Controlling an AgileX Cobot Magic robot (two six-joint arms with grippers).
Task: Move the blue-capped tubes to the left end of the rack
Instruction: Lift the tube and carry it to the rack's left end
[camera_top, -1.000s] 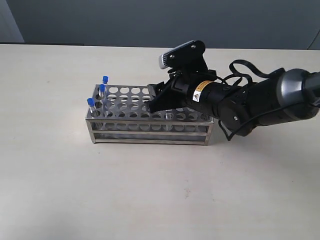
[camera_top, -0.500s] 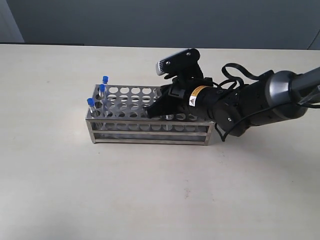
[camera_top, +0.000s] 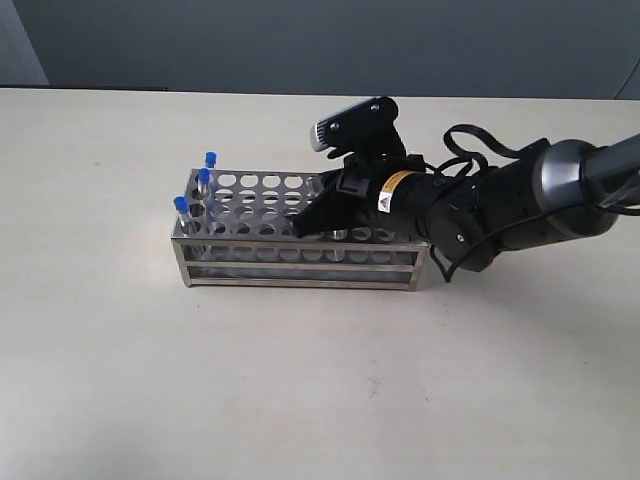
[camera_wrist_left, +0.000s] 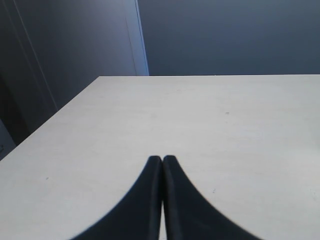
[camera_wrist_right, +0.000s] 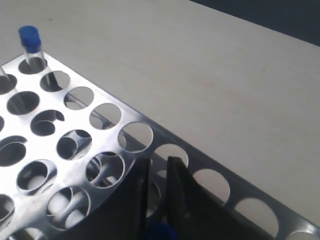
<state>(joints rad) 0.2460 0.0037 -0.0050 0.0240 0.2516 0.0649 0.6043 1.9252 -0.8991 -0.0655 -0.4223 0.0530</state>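
The steel rack lies lengthwise on the table. Three blue-capped tubes stand in holes at its left end; one of them shows in the right wrist view, upright in a corner hole of the rack. My right gripper hangs low over the rack's middle-right holes. Its jaws are nearly together, with a blue cap of a fourth tube wedged between the fingers. My left gripper is shut on nothing, over bare table, outside the exterior view.
The right arm's dark bulk covers the rack's right end. Light table surrounds the rack. A dark wall stands beyond the table's far edge.
The right gripper dropped lower onto the rack a second ago, then closed. The three tubes at the left end have not moved.
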